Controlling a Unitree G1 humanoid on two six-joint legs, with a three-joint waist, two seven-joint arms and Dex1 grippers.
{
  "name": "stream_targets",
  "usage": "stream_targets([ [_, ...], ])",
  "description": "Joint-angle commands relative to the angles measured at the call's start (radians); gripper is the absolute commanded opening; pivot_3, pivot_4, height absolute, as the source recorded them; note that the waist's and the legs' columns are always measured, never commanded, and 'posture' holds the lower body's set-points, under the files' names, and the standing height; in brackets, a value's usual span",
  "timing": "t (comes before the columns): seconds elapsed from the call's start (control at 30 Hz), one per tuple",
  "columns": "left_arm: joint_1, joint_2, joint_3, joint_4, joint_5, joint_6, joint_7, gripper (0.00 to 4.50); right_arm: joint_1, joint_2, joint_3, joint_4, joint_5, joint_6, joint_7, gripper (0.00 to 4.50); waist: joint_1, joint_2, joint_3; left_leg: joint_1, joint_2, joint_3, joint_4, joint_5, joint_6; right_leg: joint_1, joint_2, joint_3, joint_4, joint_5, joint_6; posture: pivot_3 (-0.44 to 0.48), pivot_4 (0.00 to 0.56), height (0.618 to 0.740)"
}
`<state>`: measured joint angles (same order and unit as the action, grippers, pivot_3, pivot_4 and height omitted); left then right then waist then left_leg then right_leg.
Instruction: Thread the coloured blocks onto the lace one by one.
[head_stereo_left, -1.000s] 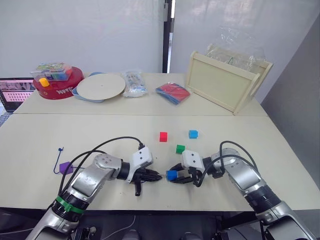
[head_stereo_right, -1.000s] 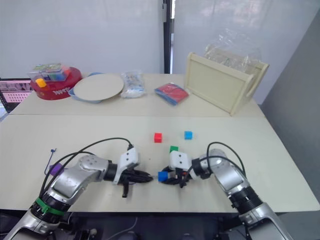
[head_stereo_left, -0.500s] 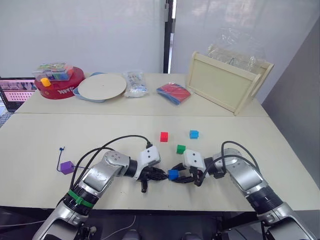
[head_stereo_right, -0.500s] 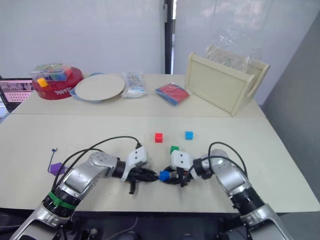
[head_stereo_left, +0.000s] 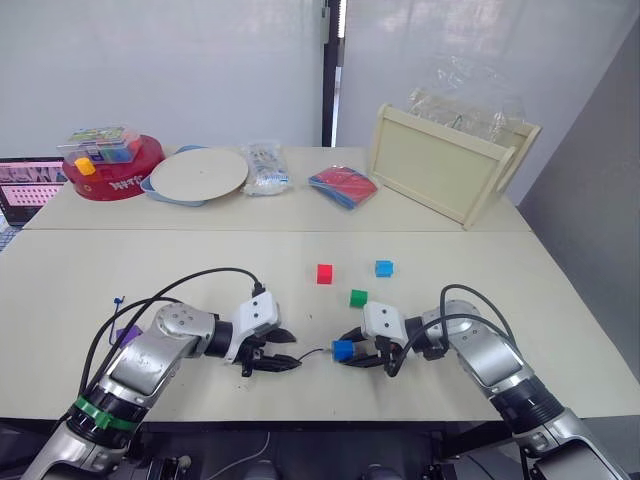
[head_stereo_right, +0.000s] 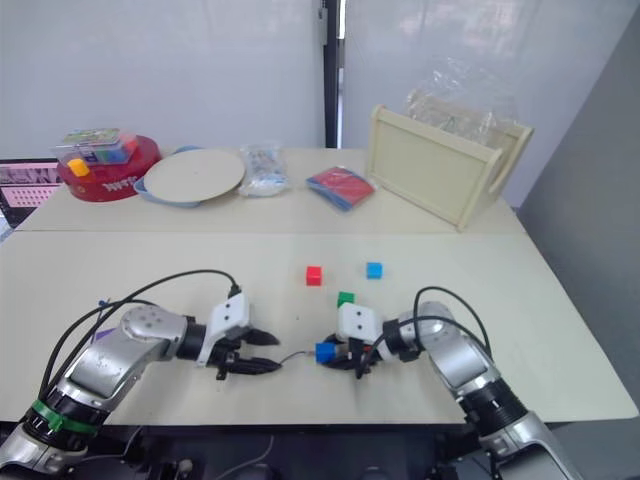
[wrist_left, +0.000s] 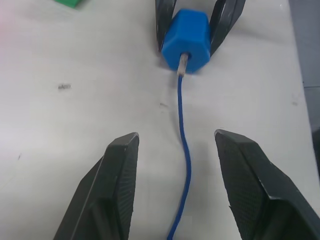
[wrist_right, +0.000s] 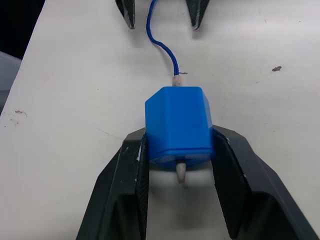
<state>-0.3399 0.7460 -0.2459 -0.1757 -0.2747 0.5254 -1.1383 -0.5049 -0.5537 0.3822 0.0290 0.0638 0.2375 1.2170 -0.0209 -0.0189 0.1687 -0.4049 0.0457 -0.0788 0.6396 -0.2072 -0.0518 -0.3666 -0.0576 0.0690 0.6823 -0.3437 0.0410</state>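
My right gripper (head_stereo_left: 348, 351) is shut on a blue block (wrist_right: 177, 120) low over the table. The dark-blue lace (wrist_left: 182, 120) enters the block's hole, and its pale tip (wrist_right: 182, 172) sticks out on the side facing my right wrist. To the block's left, my left gripper (head_stereo_left: 288, 350) is open with the lace lying loose between its fingers (wrist_left: 117, 175). A purple block (head_stereo_left: 127, 335) sits by the lace's far end at the left. Red (head_stereo_left: 324, 273), green (head_stereo_left: 358, 298) and light-blue (head_stereo_left: 384, 268) blocks lie loose beyond the grippers.
On the back table stand a wooden tray (head_stereo_left: 450, 165) with a clear bag, a red-and-blue packet (head_stereo_left: 343, 186), a plastic pouch (head_stereo_left: 264, 166), a round plate (head_stereo_left: 200, 172) and a red tin (head_stereo_left: 112, 170) holding more blocks.
My left gripper opened, let go of the lace and drew back to the left. The lace tip stays in the blue block. My right gripper has barely moved.
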Motion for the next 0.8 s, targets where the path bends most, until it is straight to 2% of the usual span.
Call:
stream_targets([
  [0.03,0.027,0.002,-0.008,0.019,0.036,-0.059,0.011,2.55,0.013,-0.006,0.028,0.022,-0.02,0.025,0.005,1.28,0.001,0.0,0.0,0.0,0.0,0.0,0.0,0.0,0.0,0.0,0.0,0.0,0.0,0.0,0.0,0.0,0.15,0.74],
  [0.17,0.04,-0.016,-0.046,0.082,0.098,-0.144,0.033,1.45,0.006,-0.006,0.025,0.015,-0.017,0.034,0.007,1.28,0.001,0.0,0.0,0.003,0.0,0.0,0.0,0.0,0.0,0.003,0.0,0.0,0.0,0.0,0.0,0.0,0.15,0.74],
  [0.3,0.046,-0.04,-0.052,0.099,0.11,-0.168,0.041,0.09,0.004,-0.008,0.022,0.013,-0.016,0.038,0.008,1.28,0.001,0.0,0.0,0.008,0.0,0.0,-0.001,-0.001,0.001,0.01,0.0,0.0,-0.002,0.0,0.0,0.0,0.15,0.74],
  [0.53,0.021,-0.105,-0.002,0.047,0.027,-0.094,0.047,0.04,0.007,-0.008,0.022,0.014,-0.017,0.038,0.007,1.28,0.003,0.0,0.0,0.009,0.0,0.0,-0.001,-0.001,0.001,0.011,0.0,0.0,-0.003,0.0,0.0,0.0,0.15,0.74],
  [0.8,-0.021,-0.111,0.056,0.01,-0.026,-0.025,0.049,0.04,0.004,-0.005,0.027,0.018,-0.021,0.035,0.003,1.28,0.002,0.0,0.0,0.008,0.0,0.0,-0.001,-0.001,0.001,0.01,0.0,0.0,-0.003,0.0,0.0,0.0,0.15,0.74],
])
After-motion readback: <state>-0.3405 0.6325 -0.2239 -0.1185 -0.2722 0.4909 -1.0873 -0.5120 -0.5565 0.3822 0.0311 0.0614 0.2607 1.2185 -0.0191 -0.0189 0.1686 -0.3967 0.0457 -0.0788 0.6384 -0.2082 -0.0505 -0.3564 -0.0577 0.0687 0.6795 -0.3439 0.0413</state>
